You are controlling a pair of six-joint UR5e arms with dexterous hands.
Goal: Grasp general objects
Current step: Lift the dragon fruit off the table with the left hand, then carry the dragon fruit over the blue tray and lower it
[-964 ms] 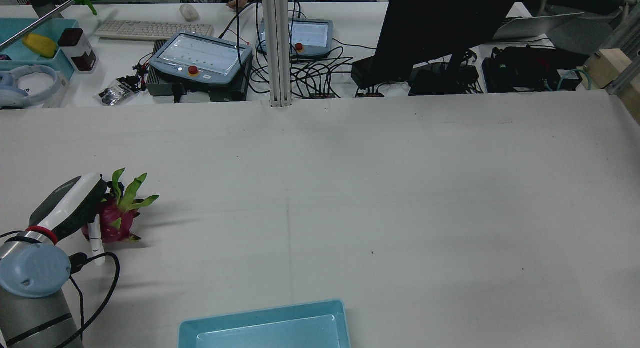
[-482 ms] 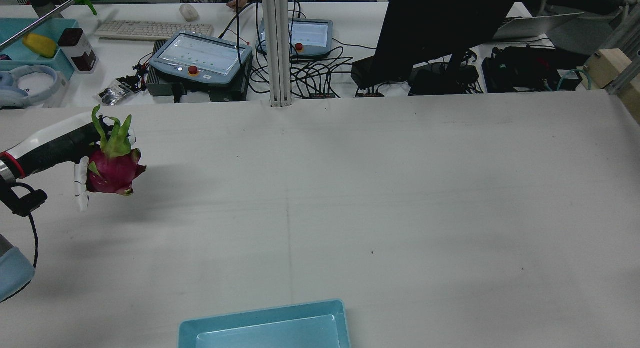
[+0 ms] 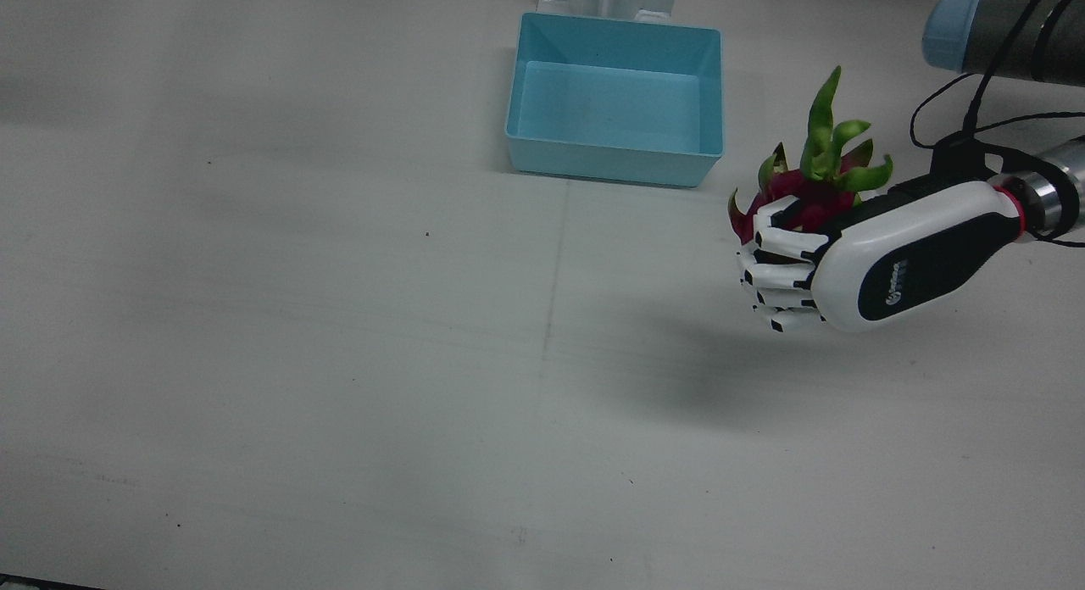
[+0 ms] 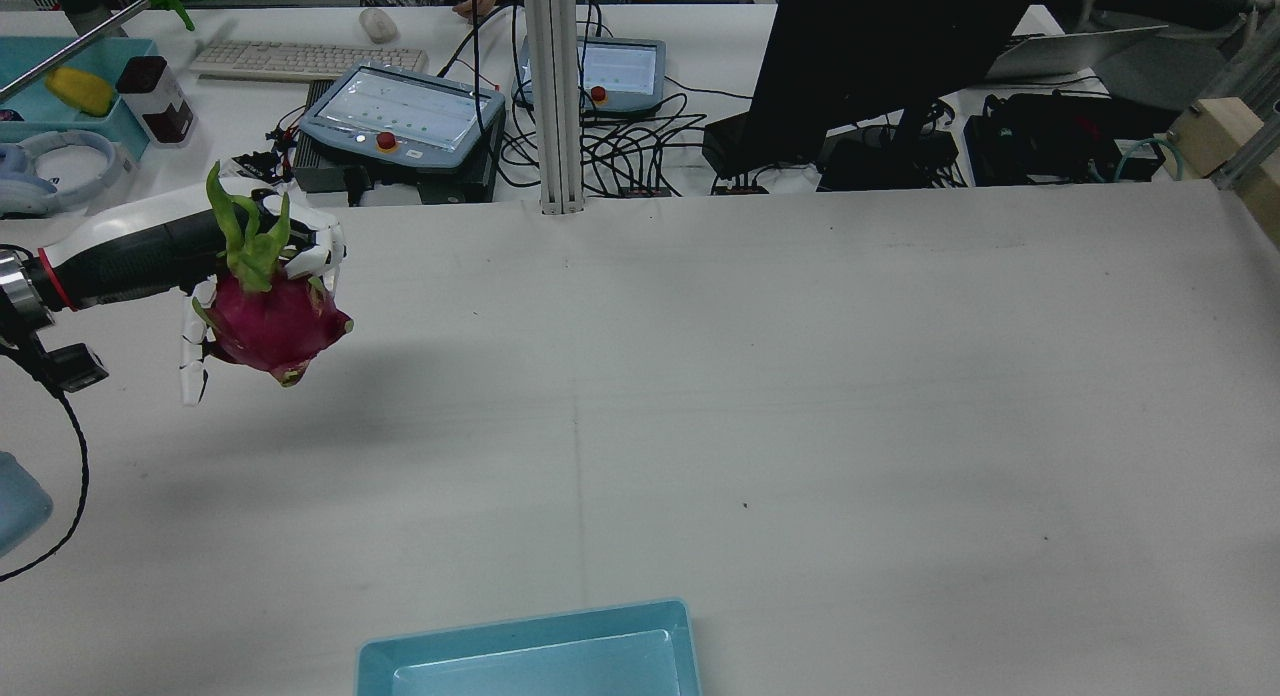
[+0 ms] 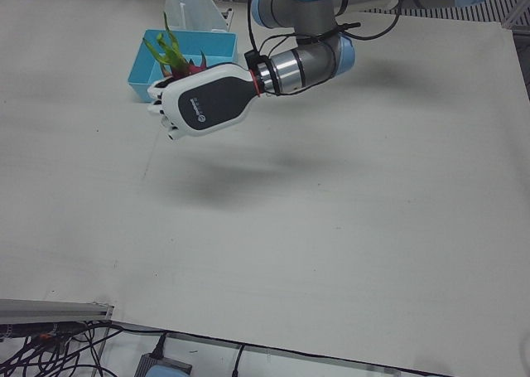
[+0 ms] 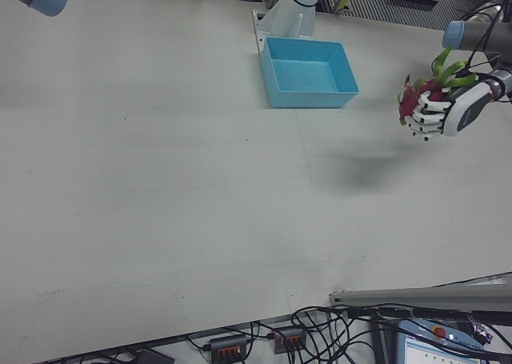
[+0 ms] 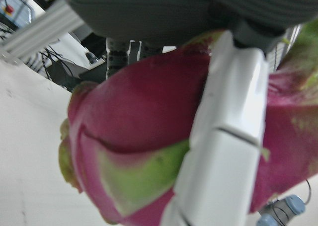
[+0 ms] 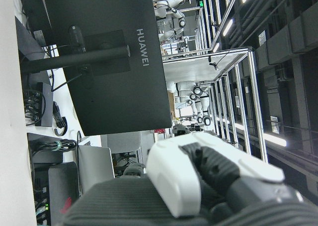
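Left hand (image 3: 856,255): is wrapping its fingers (image 3: 784,251) around the dragon fruit (image 4: 270,321) and holding it in the air, clear of the table (image 4: 800,376).
Dragon fruit: is hanging well above the left side of the table, green leaves (image 3: 826,145) pointing up, its shadow lying on the cloth beneath it.
Grip: one finger (image 7: 233,136) is crossing the red skin in the left hand view; the fruit is bulging out past it, so the hold seems to be covering only part of the body.
Doing it well: probably keeping the fingers pressed evenly and the wrist level, moving slowly so the heavy round end is not swinging or slipping out.
Blue bin (image 3: 614,98): is sitting empty near the robot's base, well apart from the fruit.
Right hand (image 8: 218,179): is showing only in its own camera; whether its fingers are apart or together, I cannot tell.
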